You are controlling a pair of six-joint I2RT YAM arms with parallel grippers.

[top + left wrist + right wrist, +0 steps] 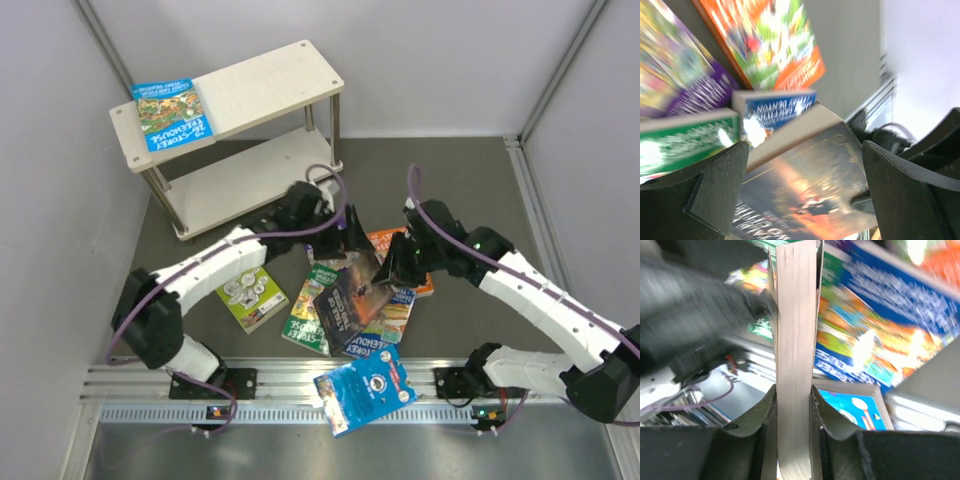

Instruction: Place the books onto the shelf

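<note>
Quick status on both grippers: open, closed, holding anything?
left gripper: open, gripping nothing.
right gripper: closed on the dark book, fingers clamping its page edge.

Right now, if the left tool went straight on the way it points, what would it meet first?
Likely the dark book, framed by the open left tool; depth is unclear.

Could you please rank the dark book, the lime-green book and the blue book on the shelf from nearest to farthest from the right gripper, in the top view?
1. Dark book: held by the right gripper, centre.
2. Lime-green book: lying flat, to the left.
3. Blue book: atop the shelf, far left.
</note>
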